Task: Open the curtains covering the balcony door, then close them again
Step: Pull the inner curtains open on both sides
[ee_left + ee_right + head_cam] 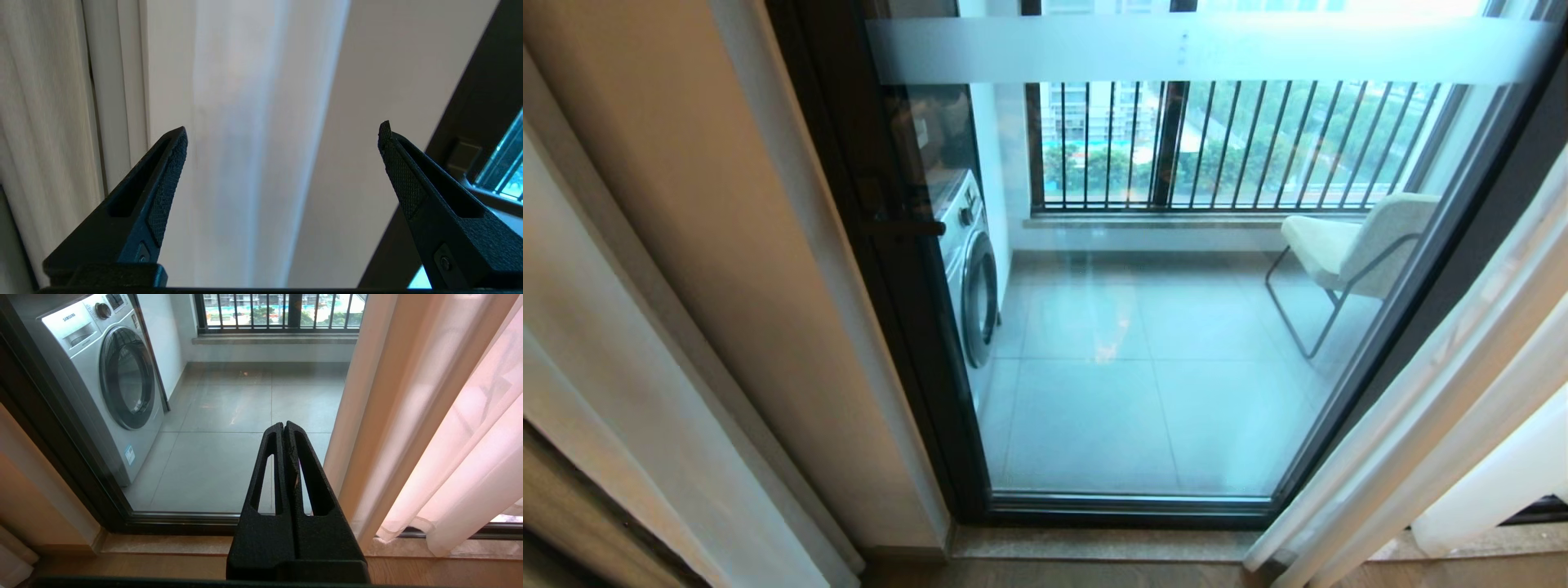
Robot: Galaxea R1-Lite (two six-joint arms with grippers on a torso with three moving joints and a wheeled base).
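The balcony door (1143, 384), glass in a black frame, stands uncovered in the middle of the head view. One sheer white curtain (605, 327) hangs gathered at the left against the tan wall. The other curtain (1445, 425) hangs bunched at the right. My left gripper (282, 127) is open and faces the left curtain's soft folds (245, 122), with nothing between its fingers. My right gripper (284, 425) is shut and empty, low before the door sill, with the right curtain (429, 416) just beside it. Neither arm shows in the head view.
Behind the glass are a washing machine (972, 278), a pale chair (1347, 245) and a black barred railing (1217, 147). A dark handle (903, 227) sits on the door frame. A thicker beige drape (41, 102) hangs beyond the left sheer panel. A stone sill (163, 543) runs under the door.
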